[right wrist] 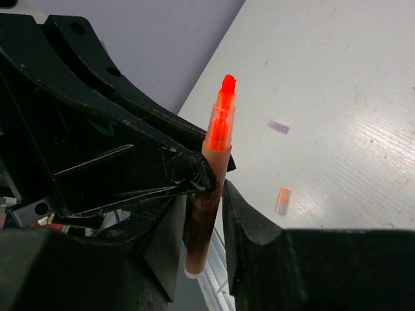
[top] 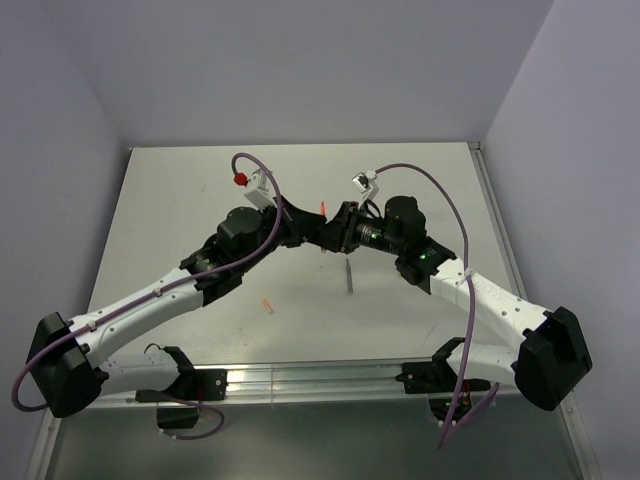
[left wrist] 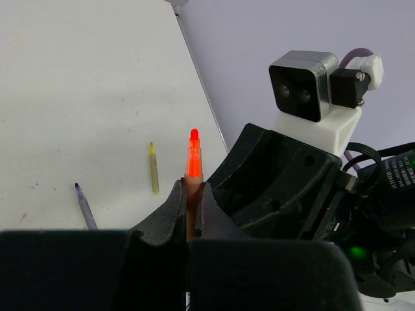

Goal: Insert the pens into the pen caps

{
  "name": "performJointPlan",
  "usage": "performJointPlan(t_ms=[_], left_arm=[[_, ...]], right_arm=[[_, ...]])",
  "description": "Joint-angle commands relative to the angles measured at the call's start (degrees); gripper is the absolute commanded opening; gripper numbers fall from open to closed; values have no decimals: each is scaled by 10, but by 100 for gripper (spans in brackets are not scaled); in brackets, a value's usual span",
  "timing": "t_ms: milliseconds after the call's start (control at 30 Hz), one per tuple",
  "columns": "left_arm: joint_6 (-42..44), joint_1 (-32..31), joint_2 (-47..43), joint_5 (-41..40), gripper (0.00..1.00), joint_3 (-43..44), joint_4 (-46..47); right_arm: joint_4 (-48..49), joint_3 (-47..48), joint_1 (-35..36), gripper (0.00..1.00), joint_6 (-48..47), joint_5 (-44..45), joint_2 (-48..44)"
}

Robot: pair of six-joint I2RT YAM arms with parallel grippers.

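One thin orange-red pen [left wrist: 193,155] is pinched by left claw [left wrist: 192,189]; right claw [right wrist: 206,204] closure undetermined. Beyond left claw: yellow-green pen [left wrist: 154,168], purple pen [left wrist: 84,207].

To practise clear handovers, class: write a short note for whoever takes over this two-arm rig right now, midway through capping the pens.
Left gripper: jaws shut on the orange pen, its bare tip exposed, held off the table.
Right gripper: jaws stand either side of the same pen's lower barrel; I cannot tell whether they grip it.
Lying loose on the table: purple pen, yellow-green pen, orange cap, lilac cap. A third cap is not in view.
Done: nothing capped yet.
Left: all three pens.
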Motion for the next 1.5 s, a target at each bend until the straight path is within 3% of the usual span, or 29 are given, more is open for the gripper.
performJointPlan(t_ms=[0,233,367,467,533,733,867,1067,1300,1467], left_arm=[[10,-5,-2,15,0,0,38],[14,-10,-6,28,0,-7,45],[20,-11,-16,23,1,-17,46],[28,-10,-24,17,16,-20,43],[36,-10,-28,15,17,-20,43],[63,-10,-44,-19,43,0,11],[58,-10,-71,-84,43,10,-41],[25,-8,-127,-196,52,14,-179],[-90,-6,-138,-206,49,6,-388],[-166,-25,-150,-196,48,-78,-429]], right_arm=[[32,23,6,34,5,-5,-7],[32,22,6,17,7,-4,-5],[31,21,6,0,6,-1,-1],[28,20,6,0,7,2,0],[25,19,6,0,2,2,1],[4,15,5,0,-8,32,-17],[-29,17,0,0,-22,70,-37],[-62,9,-15,0,-51,72,-55],[-134,-33,-14,0,-82,48,-100],[-164,-79,0,0,-89,51,-129]])
